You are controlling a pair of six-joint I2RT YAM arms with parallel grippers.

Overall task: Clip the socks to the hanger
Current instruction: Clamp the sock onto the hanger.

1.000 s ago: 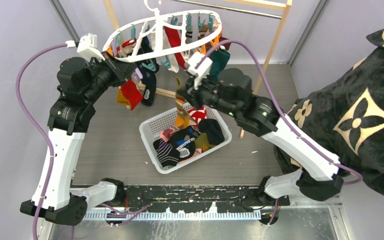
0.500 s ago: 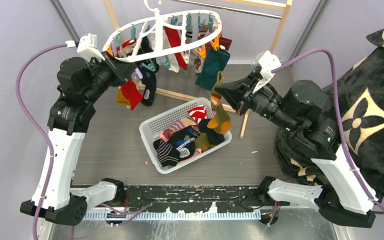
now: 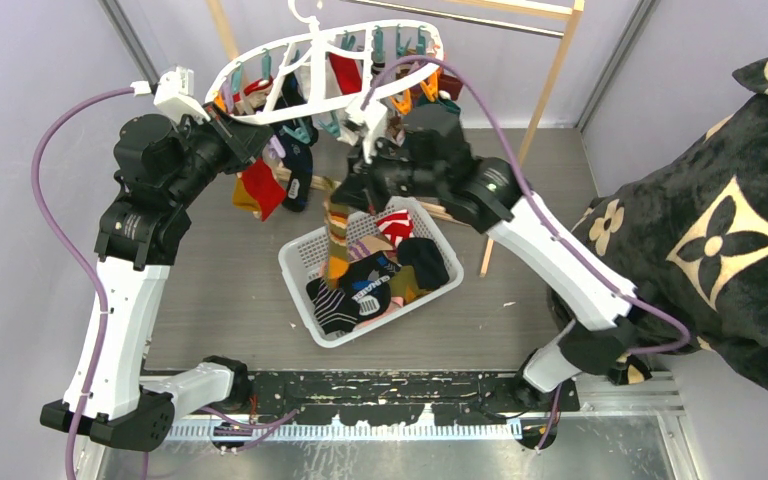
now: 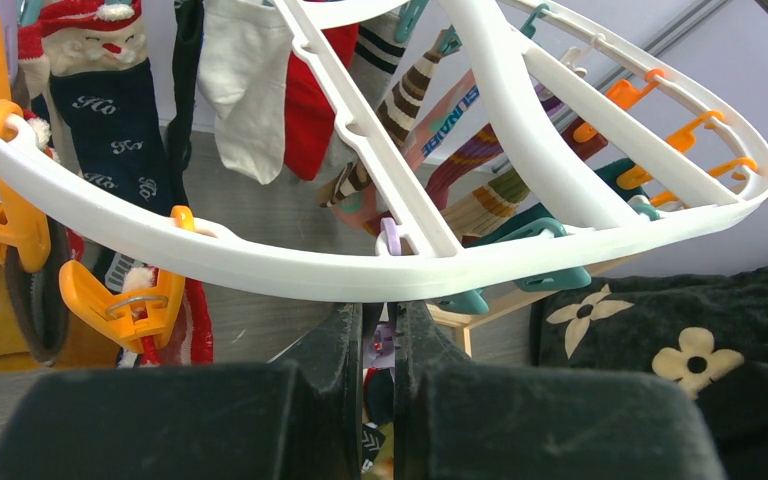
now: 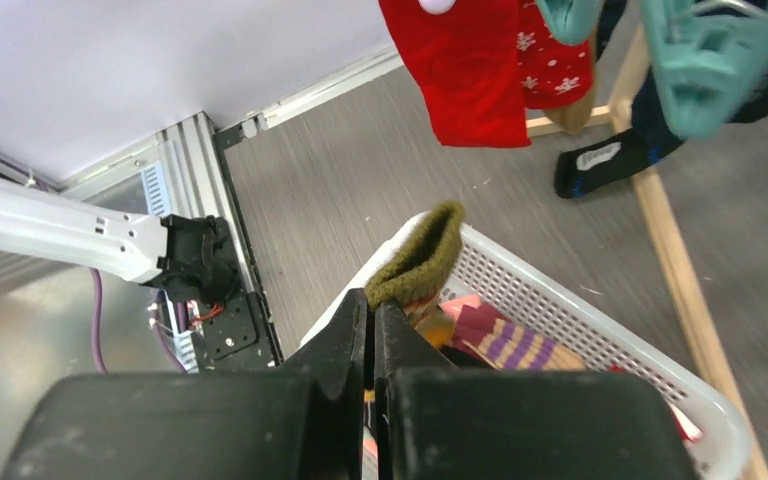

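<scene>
Both sets of jaws were clamped: your left gripper (image 4: 380,328) on a purple clip hanging from the hanger (image 4: 260,265), your right gripper (image 5: 371,305) on an olive-cuffed sock (image 5: 422,252).

Bright, even, diffuse light fills all three views, and the shadows are faint and soft-edged. In the top view the white mesh basket (image 3: 295,270) throws only a pale shade on the grey table (image 3: 230,300). The metal strip (image 3: 380,455) at 6 o'clock shows mild glare, and the black plush blanket (image 3: 760,330) at 3 o'clock swallows detail.

The left wrist view is sharp on the hanger (image 4: 260,265), whose white ring bows with wide-angle distortion. The left gripper (image 4: 380,325) at 6 o'clock is a dark, soft mass.

In the right wrist view the teal peg (image 5: 705,70) at 1 o'clock is blurred by nearness. The olive sock (image 5: 420,255) is crisp, and the right gripper (image 5: 371,310) is dark and unfocused.
</scene>
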